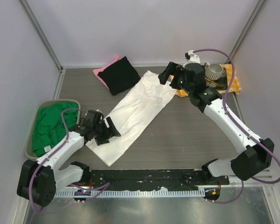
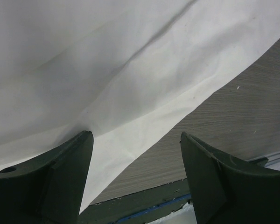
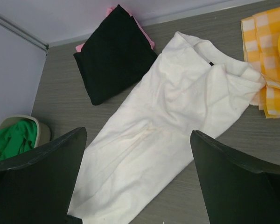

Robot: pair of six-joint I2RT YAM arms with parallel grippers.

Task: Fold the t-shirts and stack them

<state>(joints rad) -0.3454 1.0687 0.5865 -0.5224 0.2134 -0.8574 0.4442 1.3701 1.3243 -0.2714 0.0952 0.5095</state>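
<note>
A white t-shirt, folded into a long strip with no print showing, lies diagonally across the table. My left gripper is open and low over its near left edge. In the left wrist view the gripper straddles the shirt's edge. My right gripper is open and empty above the shirt's far end; in the right wrist view the gripper looks down on the shirt. A folded black t-shirt lies on a pink one at the back. A green t-shirt is crumpled in a bin.
The grey-green bin stands at the left edge. An orange-and-white checked cloth with a metal ribbed object on it lies at the back right, touching the white shirt's far end. Walls enclose the back and both sides.
</note>
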